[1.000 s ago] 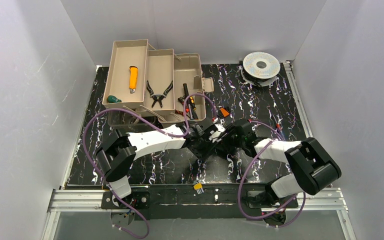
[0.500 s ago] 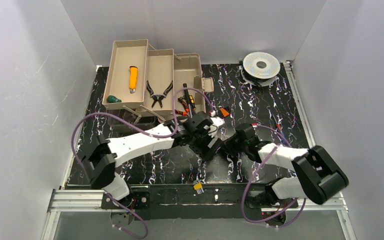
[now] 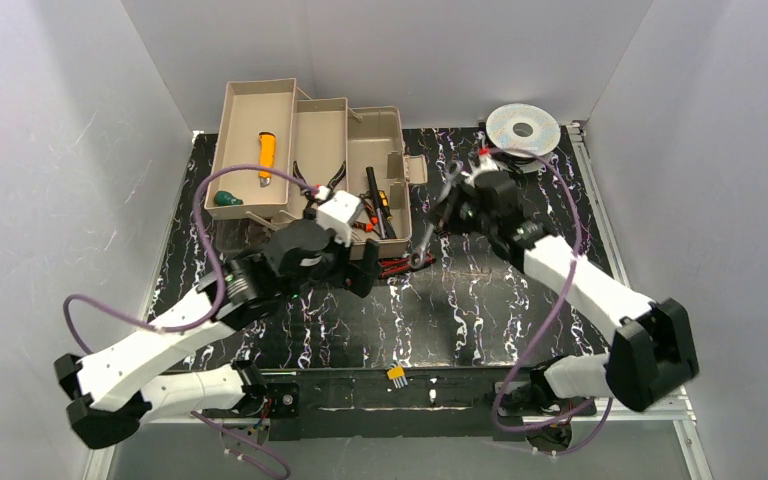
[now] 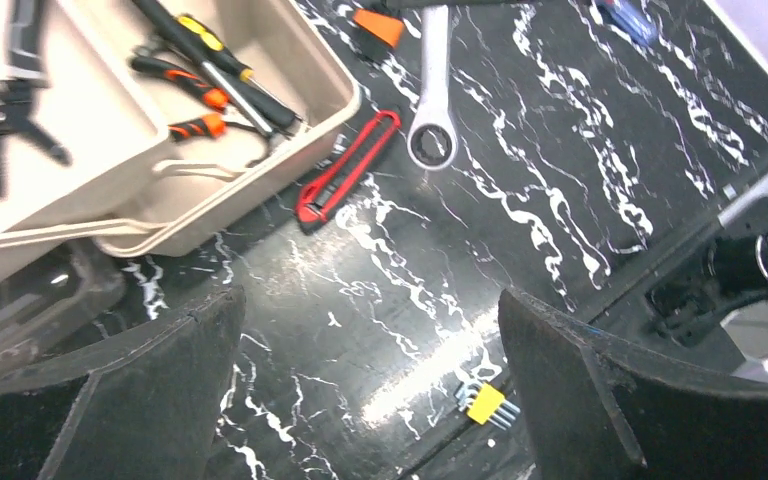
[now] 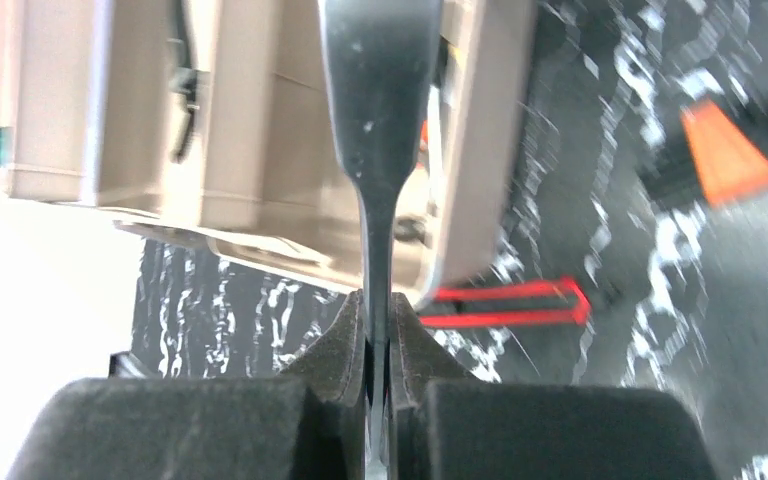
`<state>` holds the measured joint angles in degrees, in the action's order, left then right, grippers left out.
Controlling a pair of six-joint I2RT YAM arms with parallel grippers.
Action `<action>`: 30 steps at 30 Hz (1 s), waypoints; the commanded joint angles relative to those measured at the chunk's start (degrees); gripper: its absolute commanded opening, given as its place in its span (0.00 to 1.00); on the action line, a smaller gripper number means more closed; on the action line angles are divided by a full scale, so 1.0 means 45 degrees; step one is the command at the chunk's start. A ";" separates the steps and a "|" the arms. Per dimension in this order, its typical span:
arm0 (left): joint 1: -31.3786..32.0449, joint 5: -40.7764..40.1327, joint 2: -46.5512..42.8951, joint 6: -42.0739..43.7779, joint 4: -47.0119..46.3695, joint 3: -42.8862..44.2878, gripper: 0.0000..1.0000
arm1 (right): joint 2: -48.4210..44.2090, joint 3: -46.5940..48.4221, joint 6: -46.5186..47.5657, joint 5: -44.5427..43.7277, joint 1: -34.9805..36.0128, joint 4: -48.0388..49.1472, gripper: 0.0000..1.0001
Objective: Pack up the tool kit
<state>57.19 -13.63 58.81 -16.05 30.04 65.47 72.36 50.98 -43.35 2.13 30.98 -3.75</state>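
Note:
The tan toolbox stands open at the back left with its trays fanned out. A yellow knife lies in one tray, black pliers in the middle one, and several tools in the deep box. My right gripper is shut on the shaft of a silver wrench, which hangs above the mat by the box's right corner. My left gripper is open over bare mat in front of the box. A red tool lies on the mat against the box.
A round silver wire spool sits at the back right corner. A yellow-cased set of hex keys lies at the mat's near edge. A green-handled item lies in the left tray of the box, and an orange piece lies near its right side.
My right gripper has shut on the wrench and carried it back and up toward the toolbox. The left gripper has opened and drawn away to the left.

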 commanded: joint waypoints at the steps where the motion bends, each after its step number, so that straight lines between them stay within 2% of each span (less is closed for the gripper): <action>1: -0.0023 -0.2025 -0.1274 0.0172 0.0313 -0.0792 0.98 | 0.1926 0.3570 0.2461 0.3207 -0.0135 0.0065 0.01; 6: -0.0028 -0.2183 -0.1803 0.0230 0.0766 -0.0957 0.98 | 0.4804 0.7111 0.3090 0.4536 -0.0147 -0.0378 0.01; 13: -0.0014 -0.2410 -0.2537 0.0335 0.1381 -0.0928 0.98 | 0.8970 1.1077 0.3055 0.4359 -0.0159 -0.0577 0.01; 16: -0.0013 -0.2468 -0.2775 0.0398 0.1280 -0.1154 0.98 | 1.0582 1.2645 0.2646 0.4566 -0.0147 -0.0932 0.07; 18: -0.0022 -0.2570 -0.2723 0.0403 0.1267 -0.1179 0.98 | 1.1169 1.3167 0.2466 0.4894 -0.0136 -0.1002 0.21; 20: -0.0018 -0.2463 -0.2612 0.0461 0.1252 -0.1189 0.98 | 1.1328 1.3208 0.2268 0.5007 -0.0127 -0.0957 0.48; 22: -0.0030 -0.2050 -0.2472 0.0655 0.1201 -0.1226 0.98 | 1.1137 1.2936 0.2143 0.4899 -0.0113 -0.0876 0.68; 26: -0.0010 -0.1768 -0.2083 0.0734 0.1145 -0.1278 0.98 | 1.0490 1.2527 0.2213 0.4582 -0.0108 -0.1081 0.78; 30: -0.0030 -0.1709 -0.1865 0.0810 0.0994 -0.1388 0.98 | 0.9441 1.1888 0.2671 0.3985 -0.0126 -0.1727 0.81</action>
<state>57.17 -21.85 50.09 -13.47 34.83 60.29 123.24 105.91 -32.95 21.78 30.39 -10.76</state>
